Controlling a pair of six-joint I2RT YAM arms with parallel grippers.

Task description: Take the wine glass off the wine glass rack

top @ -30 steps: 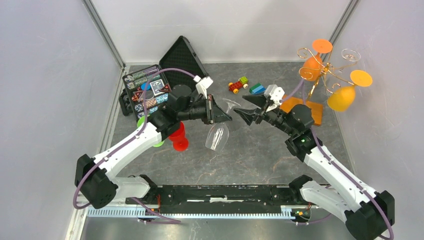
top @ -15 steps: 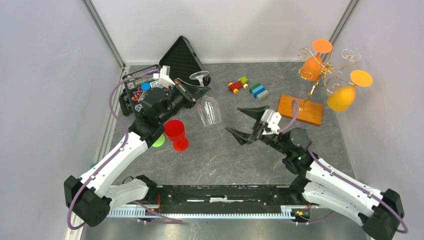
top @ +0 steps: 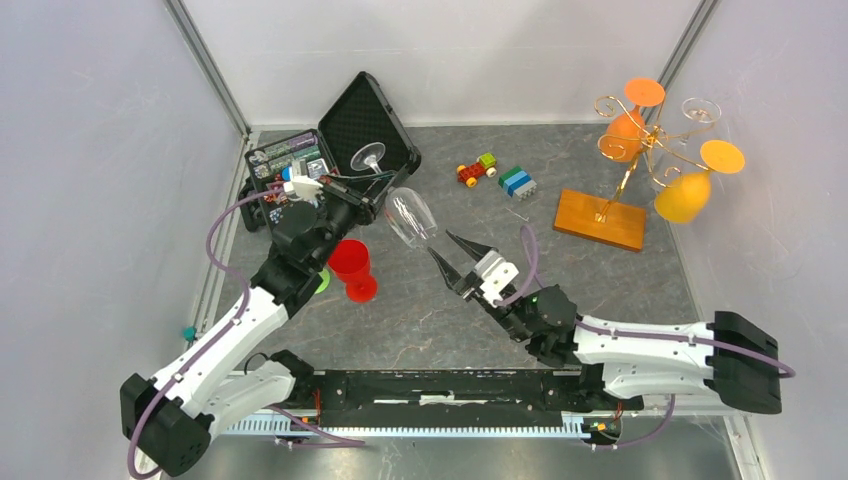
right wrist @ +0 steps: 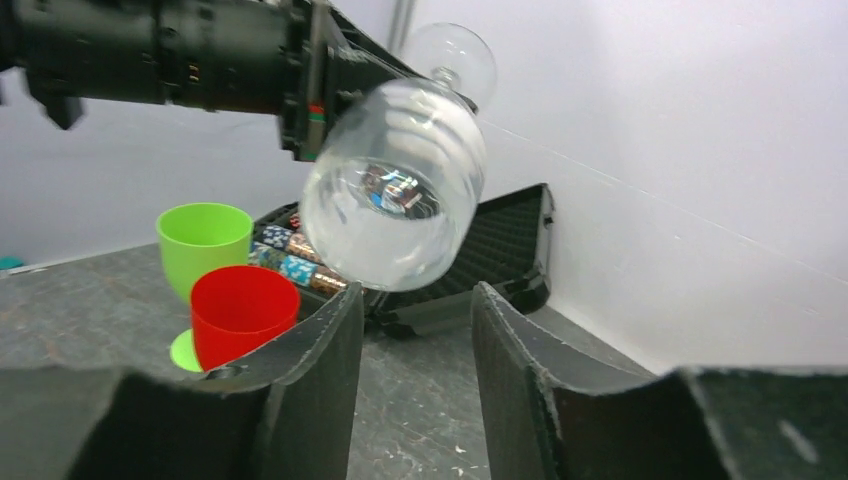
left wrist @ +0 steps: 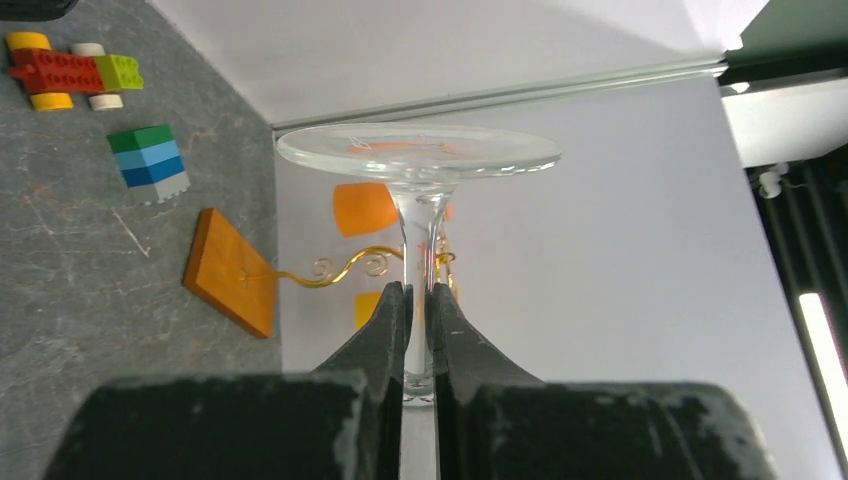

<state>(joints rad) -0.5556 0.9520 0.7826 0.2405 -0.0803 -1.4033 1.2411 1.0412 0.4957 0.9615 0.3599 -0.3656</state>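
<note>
My left gripper is shut on the stem of a clear wine glass and holds it tilted in the air, well left of the rack. In the left wrist view the fingers pinch the stem under the round foot of the wine glass. The wine glass rack, gold wire on a wooden base, stands at the back right with orange glasses hanging on it. My right gripper is open and empty, just below the glass bowl; its fingertips point at it.
A red cup and a green cup stand under the left arm. An open black case and a patterned box lie at the back left. A toy car and blocks lie at the back centre.
My left arm swung the held glass left and back towards the black case. My right arm pulled back from the rack to the near centre, still open.
</note>
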